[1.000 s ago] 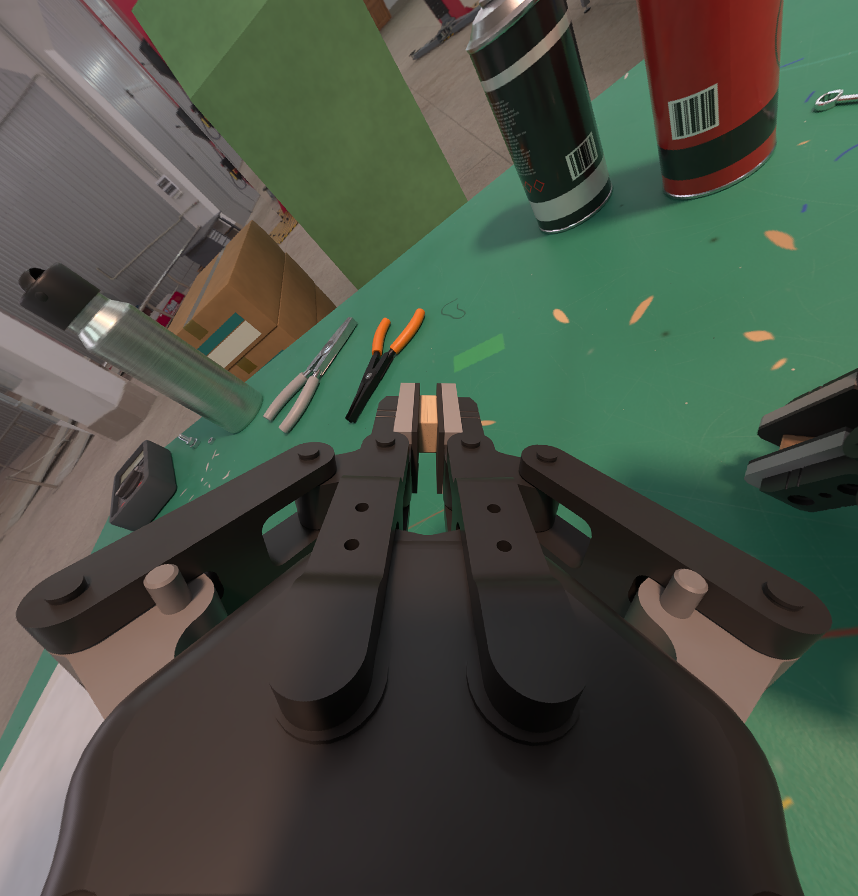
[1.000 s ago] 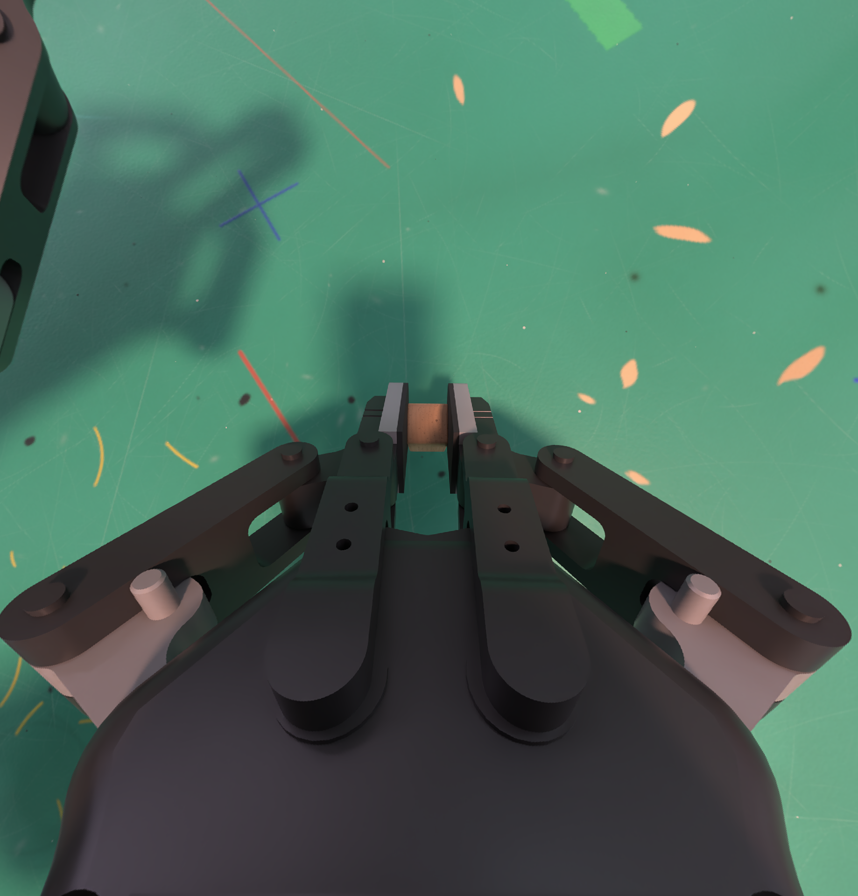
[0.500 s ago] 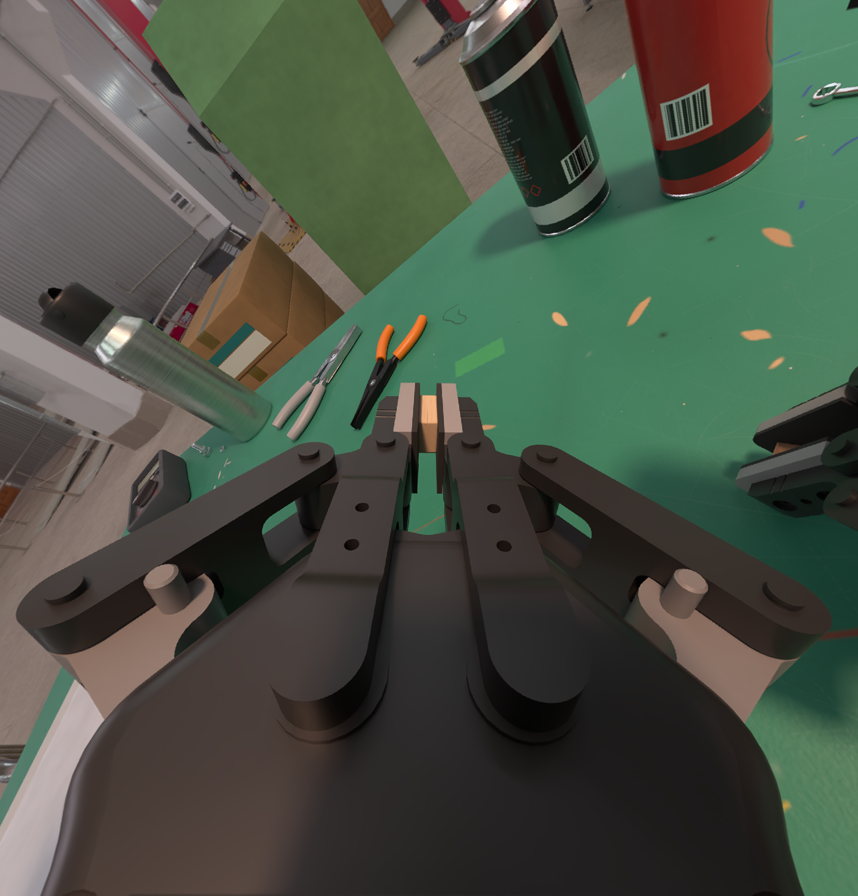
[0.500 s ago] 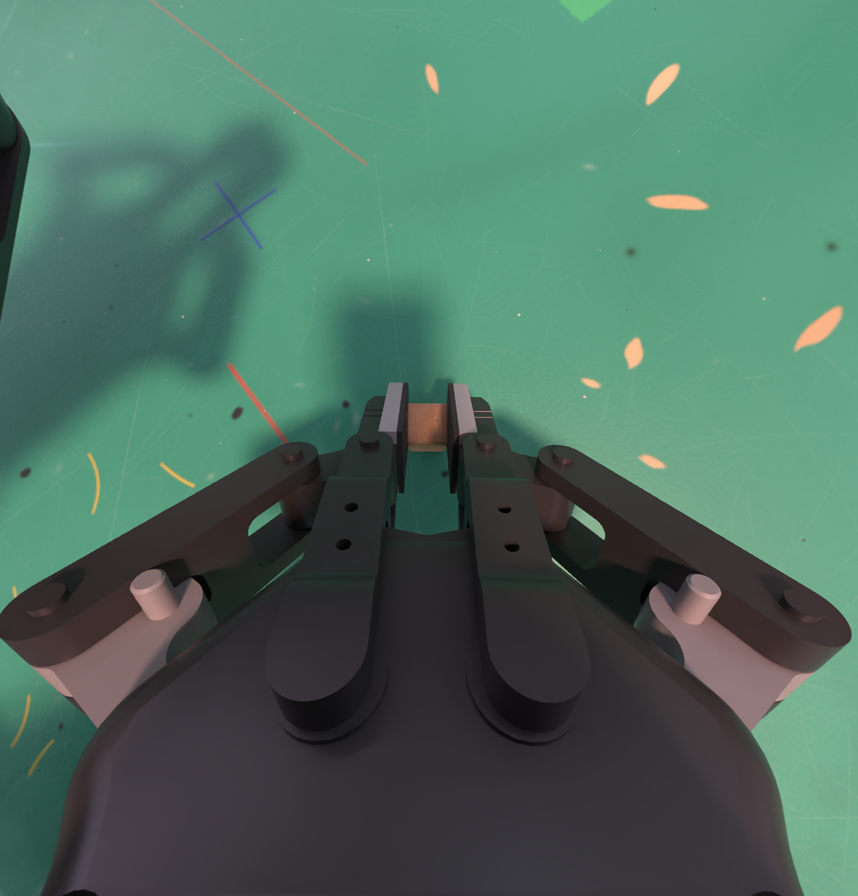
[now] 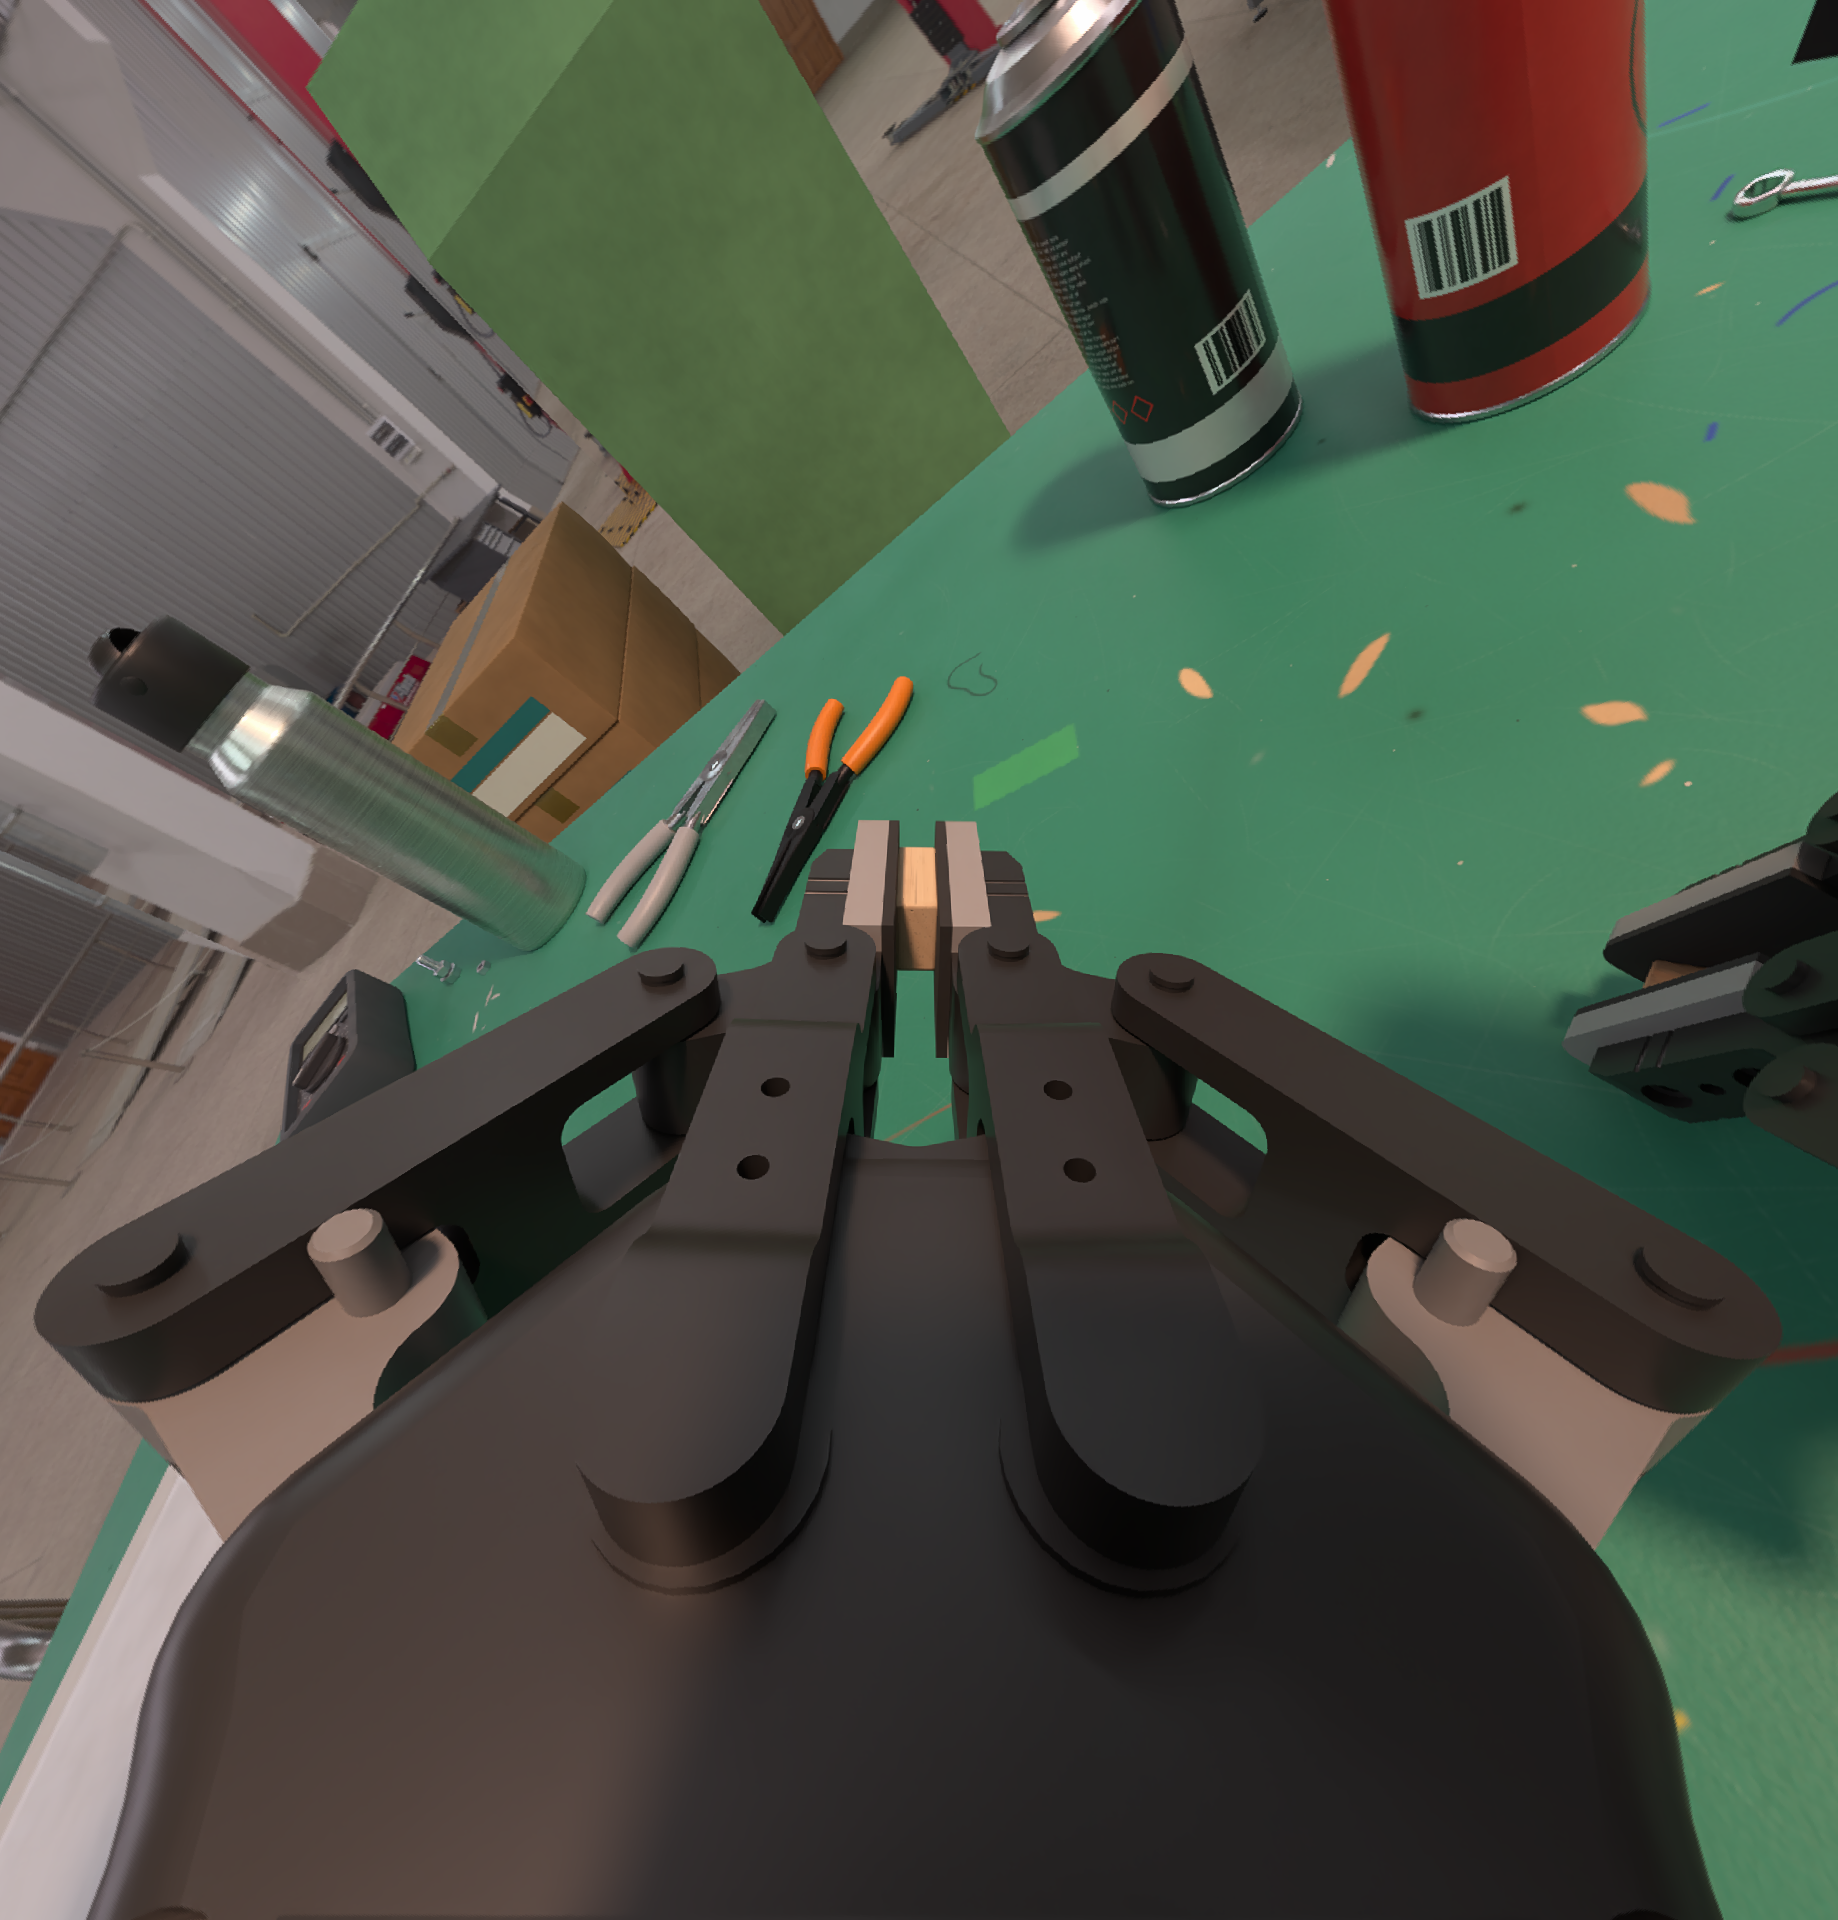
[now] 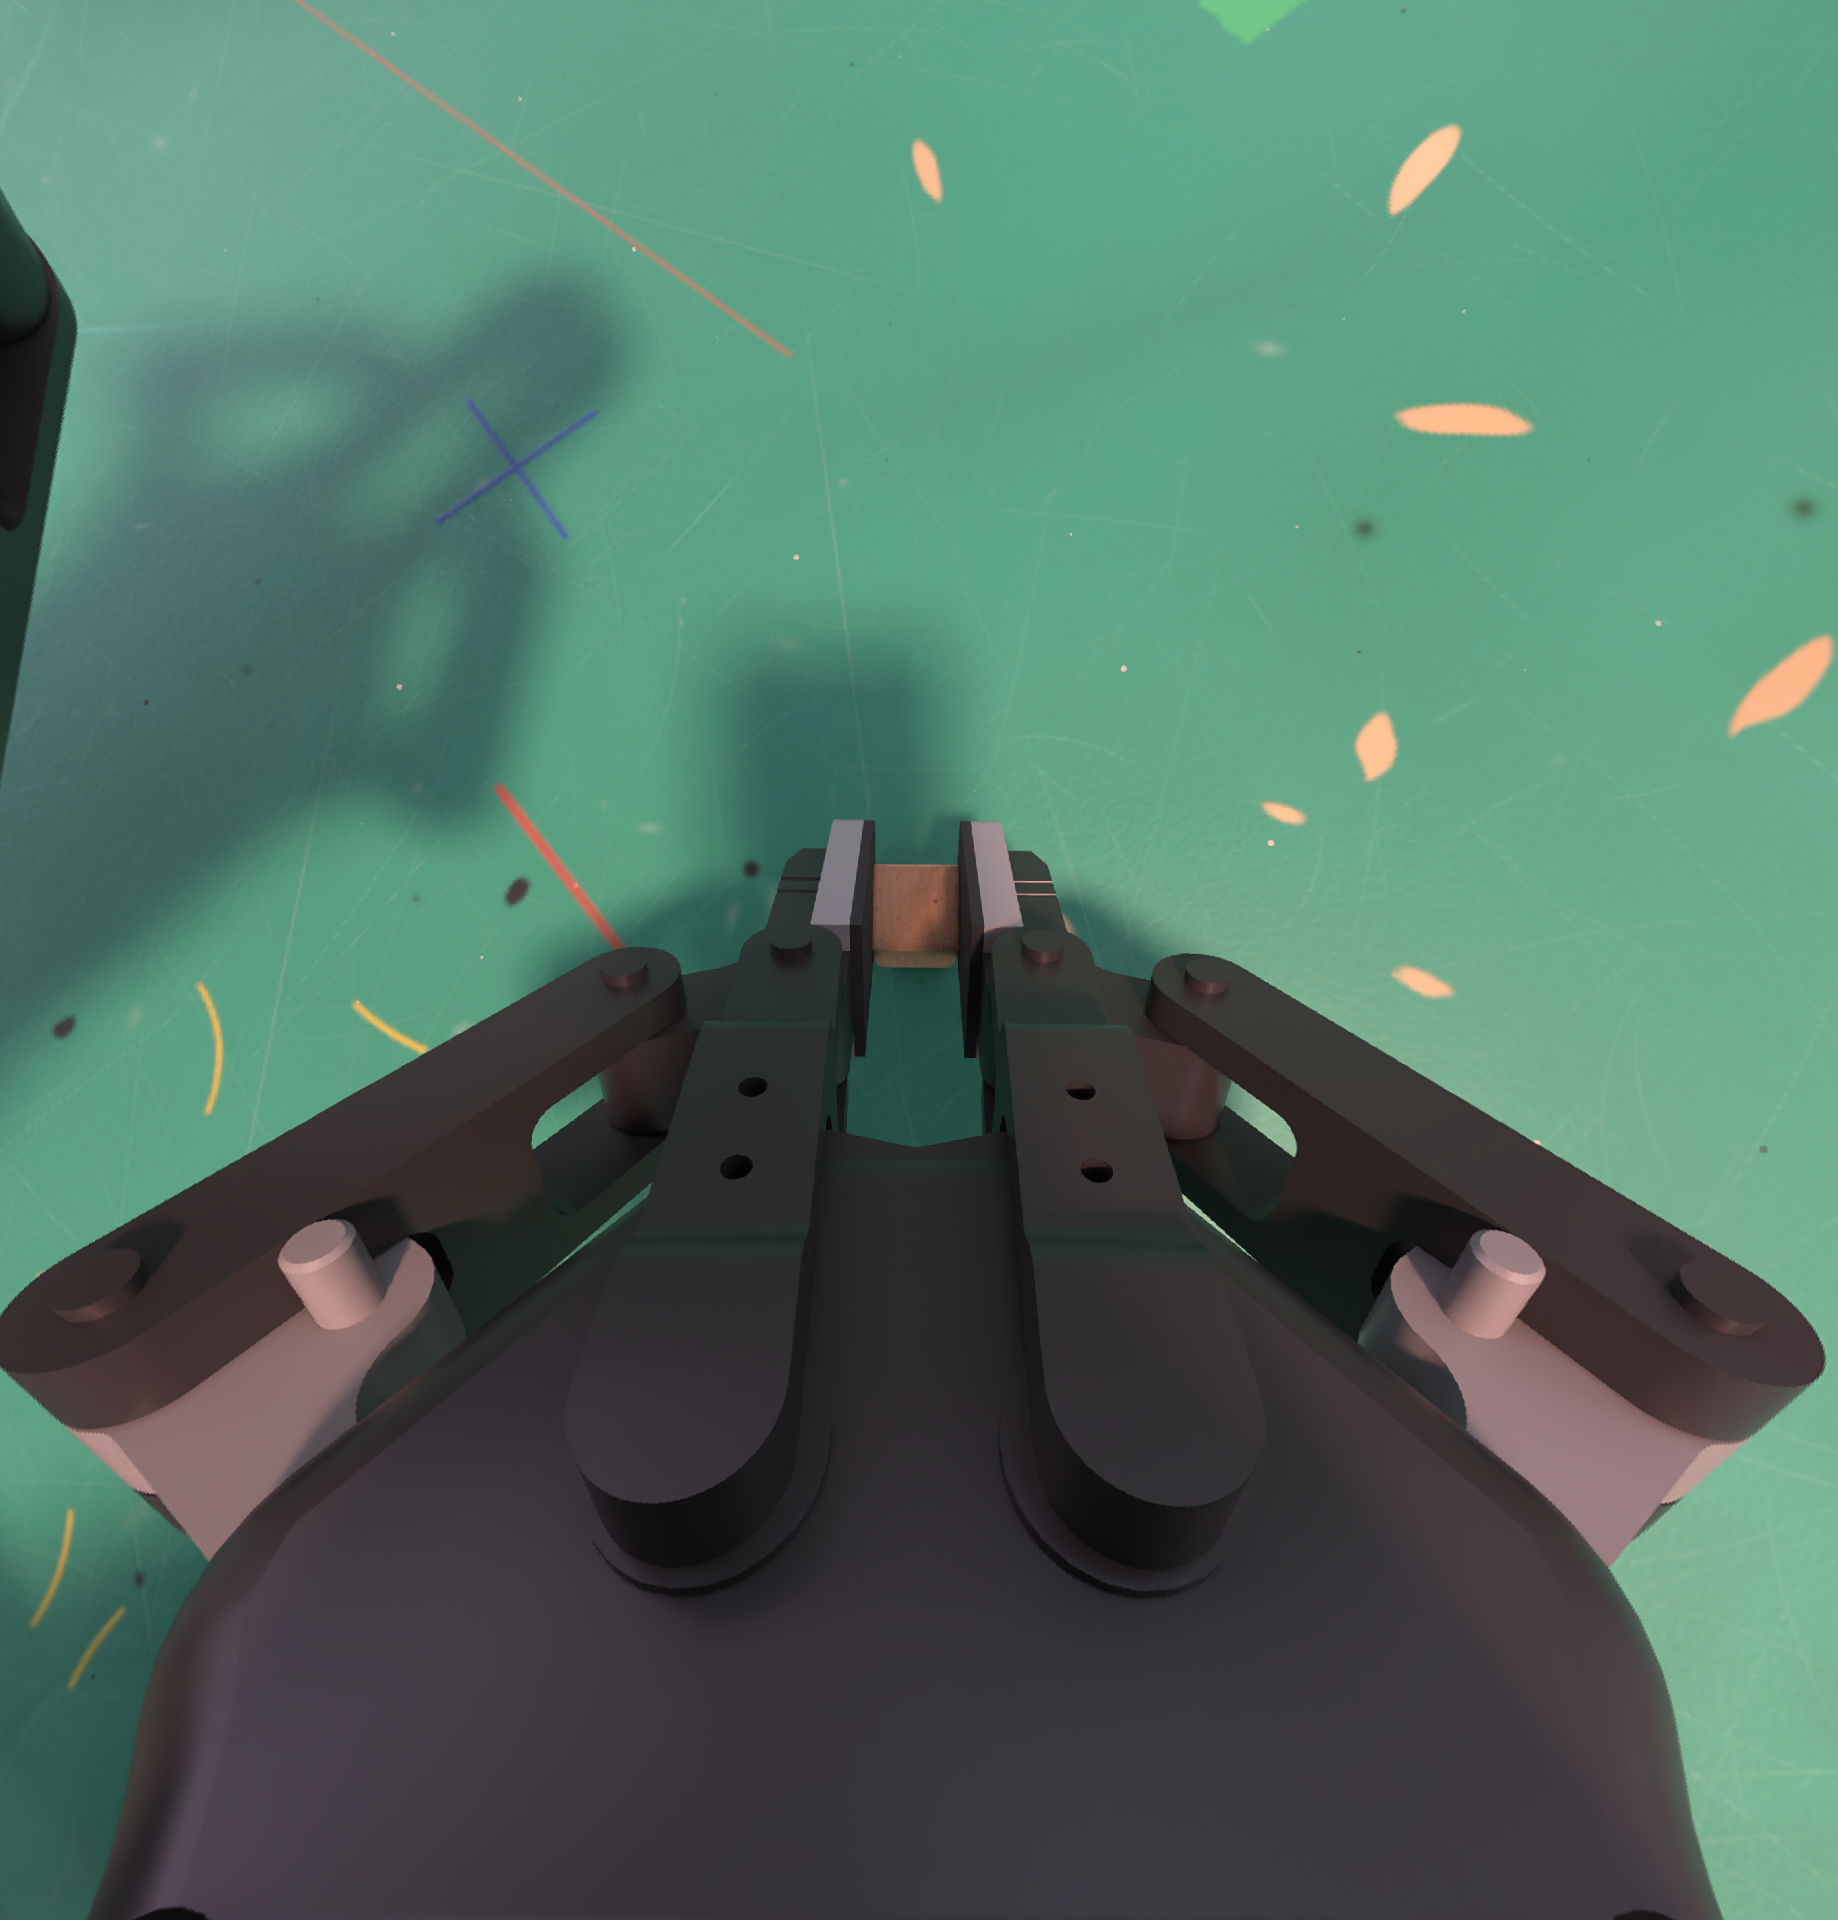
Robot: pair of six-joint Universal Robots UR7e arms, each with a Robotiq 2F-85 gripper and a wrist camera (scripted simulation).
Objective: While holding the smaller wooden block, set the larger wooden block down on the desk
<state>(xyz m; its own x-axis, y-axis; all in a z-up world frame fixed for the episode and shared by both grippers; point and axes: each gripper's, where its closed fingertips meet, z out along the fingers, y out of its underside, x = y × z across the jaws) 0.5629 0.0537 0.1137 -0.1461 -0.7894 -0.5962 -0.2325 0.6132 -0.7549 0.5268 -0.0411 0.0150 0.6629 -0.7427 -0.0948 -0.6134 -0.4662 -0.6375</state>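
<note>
Wooden blocks sit in both my pincers. My left pincer (image 5: 916, 883) pinches the smaller wooden block (image 5: 917, 906) between its pads, above the green bench (image 5: 1310, 623). Just ahead of it to the left lie orange-handled pliers (image 5: 834, 781) and grey-handled pliers (image 5: 686, 831); farther ahead stand a black spray can (image 5: 1143, 270) and a red can (image 5: 1497, 197). My right pincer (image 6: 917, 878) grips the larger wooden block (image 6: 915, 906) low over its own shadow; I cannot tell whether it touches the bench.
</note>
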